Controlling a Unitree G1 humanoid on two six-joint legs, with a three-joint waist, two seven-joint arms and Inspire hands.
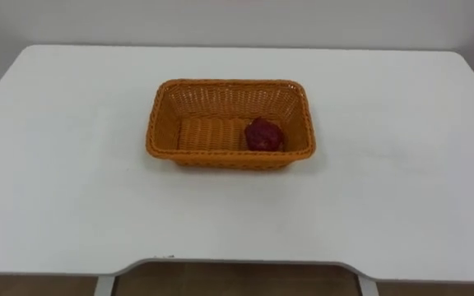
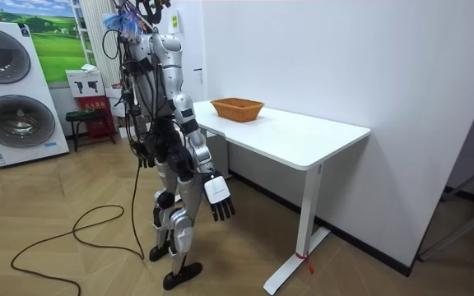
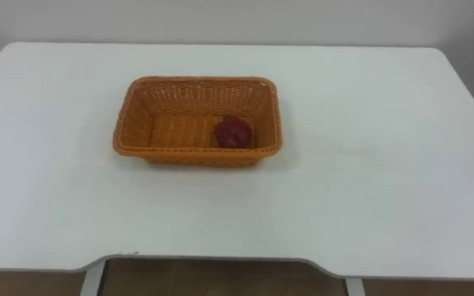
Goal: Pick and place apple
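A dark red apple (image 1: 263, 134) lies inside an orange wicker basket (image 1: 229, 83), toward its right end, close to the near wall. The basket stands in the middle of a white table (image 1: 72, 164). In the room view I stand at the table's long front edge, facing the basket (image 2: 237, 108), with both arms hanging down. My right hand (image 2: 219, 197) hangs low beside my thigh, below the tabletop, its fingers straight and holding nothing. My left hand (image 2: 142, 154) hangs at my hip on the room view's left.
The table (image 2: 303, 140) stands against a white wall, and its front edge has a shallow cut-out where I stand. Two washing machines (image 2: 11, 94) and a small red stand (image 2: 93, 107) are behind me on the room view's left. The floor is wood.
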